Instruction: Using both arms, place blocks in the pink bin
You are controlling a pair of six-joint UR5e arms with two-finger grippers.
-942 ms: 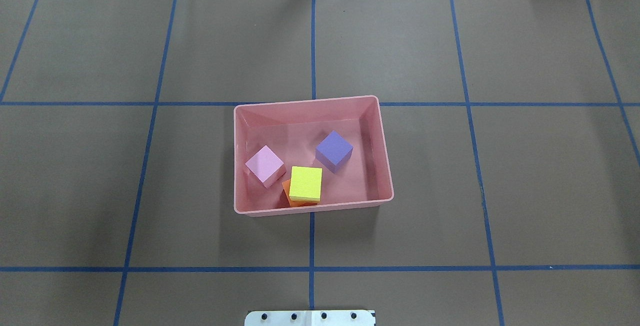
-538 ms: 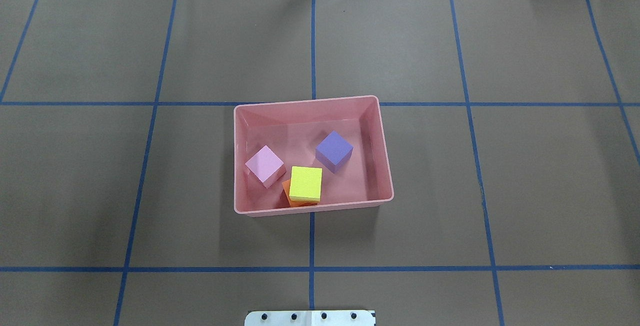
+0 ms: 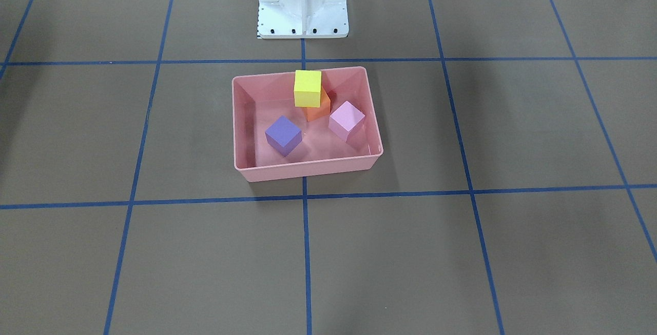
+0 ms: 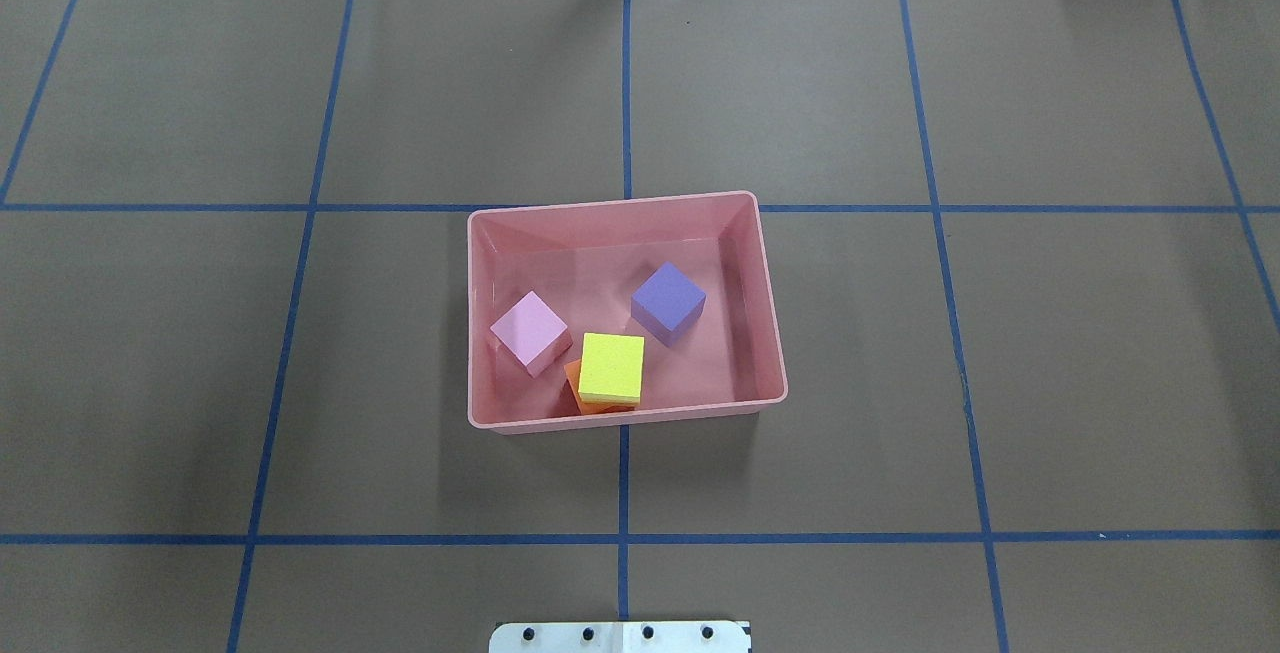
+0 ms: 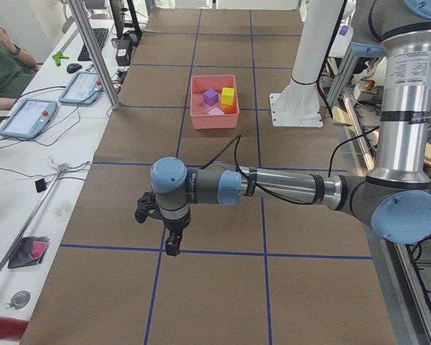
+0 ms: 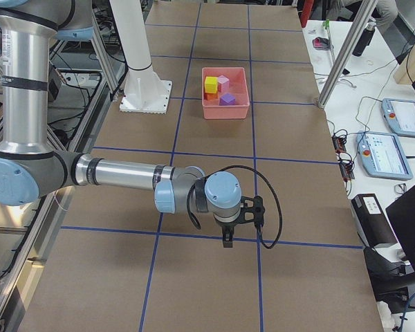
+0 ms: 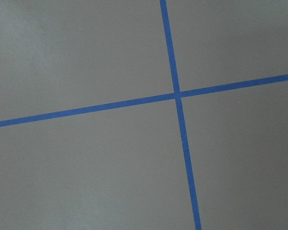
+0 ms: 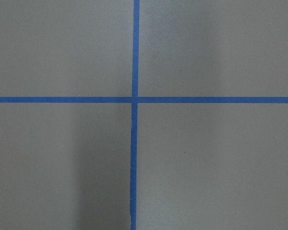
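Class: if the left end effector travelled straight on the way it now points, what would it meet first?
The left end effector points straight down, so it would probably meet the brown table cover near a blue tape crossing; nothing shows between them.

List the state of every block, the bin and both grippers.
pink bin: upright, holding all four blocks
yellow block: in the bin, resting on top of the orange block
orange block: on the bin floor, mostly covered by the yellow block
purple block: on the bin floor, standing alone
light pink block: on the bin floor
left gripper: away from the bin; open or shut, cannot tell
right gripper: away from the bin; cannot tell
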